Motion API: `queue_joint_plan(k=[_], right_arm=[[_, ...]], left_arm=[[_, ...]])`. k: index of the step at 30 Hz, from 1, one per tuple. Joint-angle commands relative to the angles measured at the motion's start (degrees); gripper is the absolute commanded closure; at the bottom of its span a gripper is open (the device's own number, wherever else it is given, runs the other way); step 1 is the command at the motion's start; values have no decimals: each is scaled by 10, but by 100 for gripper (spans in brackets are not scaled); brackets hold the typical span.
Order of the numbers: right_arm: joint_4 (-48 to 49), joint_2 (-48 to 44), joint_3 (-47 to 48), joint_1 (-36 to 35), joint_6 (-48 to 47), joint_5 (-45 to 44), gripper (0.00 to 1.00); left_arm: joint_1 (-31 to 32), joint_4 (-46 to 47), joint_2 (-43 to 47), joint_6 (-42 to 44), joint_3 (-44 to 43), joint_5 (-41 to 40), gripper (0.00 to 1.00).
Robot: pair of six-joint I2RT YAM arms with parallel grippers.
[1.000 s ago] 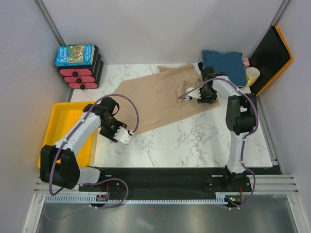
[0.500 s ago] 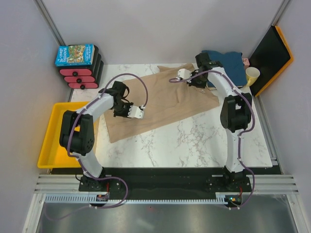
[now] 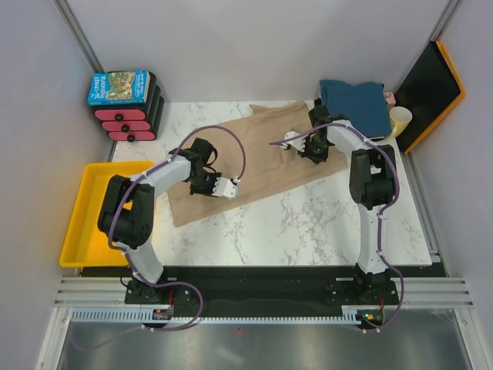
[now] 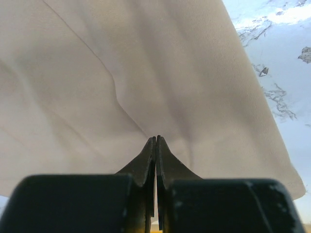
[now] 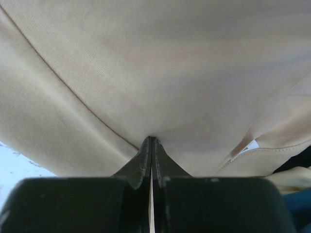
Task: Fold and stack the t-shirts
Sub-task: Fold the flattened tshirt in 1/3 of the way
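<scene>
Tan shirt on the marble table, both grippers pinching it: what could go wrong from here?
The left gripper and right gripper each hold only a thin pinch of the tan cloth t-shirt at their tips, so it may slip mid-fold. The right gripper is also close to the folded teal-blue t-shirt and pale yellow cup; a swing could knock them.

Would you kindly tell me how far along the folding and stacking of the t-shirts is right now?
Done: a teal-blue shirt lies folded at the far right corner. In hand: the tan shirt is spread out, the left gripper and right gripper both shut, apparently pinching its cloth. Left: folding the tan shirt and stacking it.
</scene>
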State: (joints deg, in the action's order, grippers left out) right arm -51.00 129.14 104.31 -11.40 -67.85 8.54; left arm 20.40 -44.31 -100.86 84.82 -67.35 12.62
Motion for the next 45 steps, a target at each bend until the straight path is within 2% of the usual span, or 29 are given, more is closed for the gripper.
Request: queue_joint_plan(k=[1, 6, 15, 25, 26, 27, 28, 30, 31, 32, 34, 35, 38, 45], right_arm=[[13, 3, -51, 2, 15, -4, 100], [24, -46, -148, 1, 26, 1, 100], [37, -205, -336, -16, 44, -5, 100], [28, -313, -430, -30, 60, -33, 100], [31, -313, -427, -30, 61, -44, 98], [31, -311, -409, -30, 65, -48, 93], [29, -310, -396, -30, 69, -48, 80], [19, -309, -349, -28, 71, -42, 70], [13, -308, -332, -29, 70, -39, 60], [5, -308, -298, -29, 69, -36, 56], [0, -298, -266, -26, 68, -27, 47], [-6, -293, -232, -24, 66, -20, 45], [-26, -249, -163, -14, 58, 5, 41], [-136, -81, 36, -13, -11, 65, 36]], left_arm=[[3, 13, 22, -34, 7, 14, 98], [3, 12, 67, -20, 43, -1, 98], [3, -7, 165, 15, 86, -8, 98], [3, -40, 213, 44, 118, -8, 97], [2, -40, 210, 43, 118, -8, 96], [2, -40, 207, 43, 118, -11, 90], [1, -40, 204, 43, 117, -15, 88], [-6, -39, 196, 47, 110, -17, 81], [-10, -39, 194, 49, 108, -19, 77], [-13, -38, 191, 57, 103, -21, 70], [-26, -34, 188, 61, 95, -20, 64], [-29, -32, 180, 63, 85, -20, 61], [-40, -28, 163, 62, 68, -24, 60], [-45, -22, 130, 70, 57, -28, 60]])
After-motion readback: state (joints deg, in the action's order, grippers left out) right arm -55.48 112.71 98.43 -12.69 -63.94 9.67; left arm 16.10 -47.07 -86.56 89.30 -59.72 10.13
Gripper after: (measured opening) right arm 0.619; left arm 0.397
